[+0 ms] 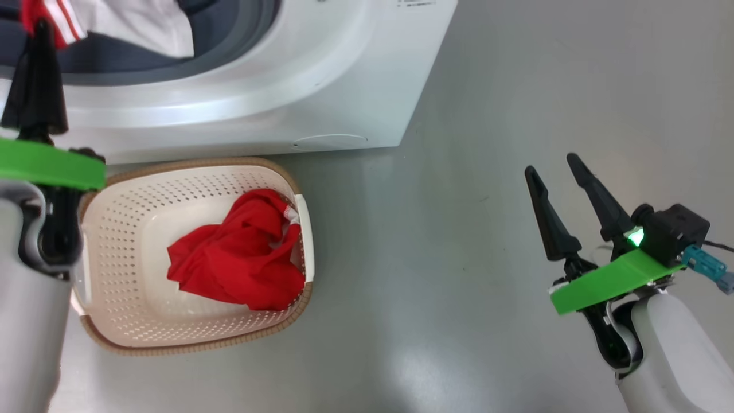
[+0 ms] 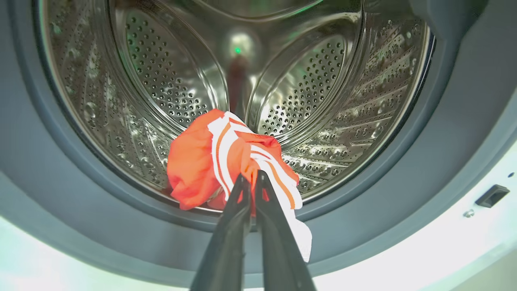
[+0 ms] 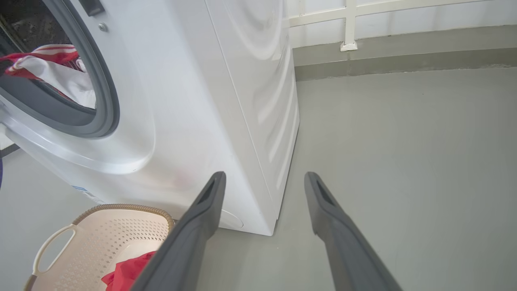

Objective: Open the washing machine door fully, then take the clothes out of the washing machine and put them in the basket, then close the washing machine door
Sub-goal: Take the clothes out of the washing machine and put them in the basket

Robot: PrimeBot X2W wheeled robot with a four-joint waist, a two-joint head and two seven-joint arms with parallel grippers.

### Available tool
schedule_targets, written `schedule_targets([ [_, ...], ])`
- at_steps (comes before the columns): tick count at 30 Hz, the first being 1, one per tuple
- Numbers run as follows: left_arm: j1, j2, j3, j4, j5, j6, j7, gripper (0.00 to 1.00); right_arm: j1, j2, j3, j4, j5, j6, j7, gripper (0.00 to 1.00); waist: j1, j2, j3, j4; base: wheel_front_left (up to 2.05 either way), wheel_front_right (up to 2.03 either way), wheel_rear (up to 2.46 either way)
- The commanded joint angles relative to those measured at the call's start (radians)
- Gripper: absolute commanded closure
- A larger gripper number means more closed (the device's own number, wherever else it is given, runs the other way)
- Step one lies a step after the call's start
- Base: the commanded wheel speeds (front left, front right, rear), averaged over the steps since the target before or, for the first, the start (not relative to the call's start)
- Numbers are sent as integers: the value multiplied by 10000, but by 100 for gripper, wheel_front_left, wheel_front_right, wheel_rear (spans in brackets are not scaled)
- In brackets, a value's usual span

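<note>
Bunching red clothes, white-striped

"What is lying beyond the right fingers?"

"A smooth grey floor is stretching away ahead of their tips, and a white wall is closing it off far beyond them."

"Is anything running along it?"

"A grey skirting band is running along its foot, and a pale frame is standing against it, straight beyond the fingertips."

"And the light?"

"A soft glare is shining on the floor, left of those fingers."
</note>
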Motion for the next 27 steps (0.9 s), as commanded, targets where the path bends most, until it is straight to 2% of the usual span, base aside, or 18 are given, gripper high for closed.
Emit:
schedule_targets([
  [1, 373, 367, 598, -530, 224, -29, -93, 100, 422, -85, 118, -258, -118, 16, -118, 0, 0, -1, -123, 135, 0, 0, 0],
  [11, 2238, -156, 1621, -2043, 742, -29, -93, 100, 753, -235, -156, -262, -119, 16, -118, 0, 0, -1, -657, 499, 0, 0, 0],
  [27, 5064, -861, 2435, -3881, 919, -29, -93, 100, 1424, -331, -337, -152, 23, 16, -118, 0, 0, -1, -1848, 800, 0, 0, 0],
])
